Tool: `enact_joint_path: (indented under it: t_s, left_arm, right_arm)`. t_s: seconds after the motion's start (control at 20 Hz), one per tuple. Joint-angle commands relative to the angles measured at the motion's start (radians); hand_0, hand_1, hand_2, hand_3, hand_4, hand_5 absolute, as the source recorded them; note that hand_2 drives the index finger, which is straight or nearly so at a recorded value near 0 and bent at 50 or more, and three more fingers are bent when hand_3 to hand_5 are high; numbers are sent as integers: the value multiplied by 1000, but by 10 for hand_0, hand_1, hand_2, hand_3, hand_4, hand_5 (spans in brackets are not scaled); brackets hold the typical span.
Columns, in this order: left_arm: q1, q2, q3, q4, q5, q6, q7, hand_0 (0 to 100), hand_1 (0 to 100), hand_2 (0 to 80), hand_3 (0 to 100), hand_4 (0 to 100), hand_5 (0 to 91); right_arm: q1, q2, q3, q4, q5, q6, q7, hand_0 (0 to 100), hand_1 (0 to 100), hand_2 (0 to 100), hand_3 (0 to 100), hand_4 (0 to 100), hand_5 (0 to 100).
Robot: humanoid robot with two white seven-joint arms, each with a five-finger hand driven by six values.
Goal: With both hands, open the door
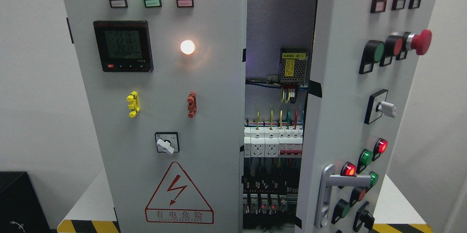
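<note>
A grey electrical cabinet fills the head view. Its left door (pixel 164 116) is closed and carries three lit lamps, a digital meter (pixel 123 46), a white lamp and a rotary switch (pixel 167 143). The right door (pixel 346 109) is swung partly open toward me, edge-on, with buttons, lamps and a silver lever handle (pixel 330 193) near its bottom. Through the gap I see the inside: a power supply (pixel 293 66), wiring and rows of breakers (pixel 273 141). Neither of my hands or arms shows anywhere.
A red emergency stop button (pixel 421 42) sticks out from the right door. A red lightning warning triangle (pixel 178 194) marks the left door. The cabinet stands on a white platform (pixel 89 196) with yellow-black edge tape. A black box (pixel 18 200) sits at the lower left.
</note>
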Motion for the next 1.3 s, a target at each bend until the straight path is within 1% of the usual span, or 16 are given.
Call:
enact_joint_path:
  t_s: [0.0, 0.15, 0.3, 0.5, 0.6, 0.65, 0.7, 0.75, 0.8, 0.85, 0.9, 0.95, 1.1, 1.15, 1.2, 1.25]
  left_arm:
    - [-23, 16, 5, -32, 1, 5, -1, 0, 0, 0, 0, 0, 0]
    - [-23, 10, -6, -29, -5, 5, 1, 0, 0, 0, 0, 0, 0]
    - [-23, 8, -42, -23, -2, 5, 1, 0, 0, 0, 0, 0, 0]
    - [-22, 10, -40, -23, 5, 5, -1, 0, 0, 0, 0, 0, 0]
    - [-16, 19, -18, -41, 13, 3, -2, 0, 0, 0, 0, 0, 0]
    - [-14, 42, 14, -78, 28, 3, -11, 0, 0, 0, 0, 0, 0]
    - [4, 98, 73, -149, 65, 3, -43, 0, 0, 0, 0, 0, 0]
    - [24, 175, 141, -241, 121, 3, -106, 0, 0, 0, 0, 0, 0]
    - [36, 253, 195, -344, 187, 3, -189, 0, 0, 0, 0, 0, 0]
    - [50, 324, 229, -450, 261, 3, -267, 0, 0, 0, 0, 0, 0]
    - [64, 394, 244, -546, 347, 3, -325, 0, 0, 0, 0, 0, 0]
    - [79, 489, 256, -634, 451, 3, -362, 0, 0, 0, 0, 0, 0]
    - [96, 860, 329, -800, 819, 8, -401, 0, 0, 0, 0, 0, 0]
    - [99, 965, 333, -832, 923, 8, -419, 0, 0, 0, 0, 0, 0]
    - [96, 1063, 339, -858, 1008, 8, -441, 0, 0, 0, 0, 0, 0]
    - [96, 1141, 355, -881, 1072, 8, -464, 0, 0, 0, 0, 0, 0]
  right_arm:
    - [0, 4, 69, 5, -14, 1, -47, 0, 0, 0, 0, 0, 0]
    - [0, 4, 63, -9, -14, 1, -47, 0, 0, 0, 0, 0, 0]
    - [0, 4, 61, -12, -18, -1, -46, 0, 0, 0, 0, 0, 0]
    - [0, 4, 63, -47, -18, -4, -46, 0, 0, 0, 0, 0, 0]
    - [0, 4, 61, -60, -18, -5, -46, 0, 0, 0, 0, 0, 0]
    - [2, 4, 61, -61, -18, -5, -46, 0, 0, 0, 0, 0, 0]
    - [2, 4, 59, -63, -18, -7, -46, 0, 0, 0, 0, 0, 0]
    - [2, 5, 59, -69, -18, -7, -46, 0, 0, 0, 0, 0, 0]
    - [2, 4, 61, -79, -18, -7, -46, 0, 0, 0, 0, 0, 0]
    - [3, 4, 61, -89, -18, -5, -46, 0, 0, 0, 0, 0, 0]
    - [3, 4, 62, -89, -18, -5, -46, 0, 0, 0, 0, 0, 0]
    - [3, 4, 63, -89, -20, -5, -46, 0, 0, 0, 0, 0, 0]
    - [2, 4, 64, -84, -21, -5, -46, 0, 0, 0, 0, 0, 0]
    - [3, 4, 64, -81, -23, -5, -46, 0, 0, 0, 0, 0, 0]
    - [3, 4, 64, -81, -23, -5, -46, 0, 0, 0, 0, 0, 0]
    - [3, 4, 64, -80, -25, -5, -46, 0, 0, 0, 0, 0, 0]
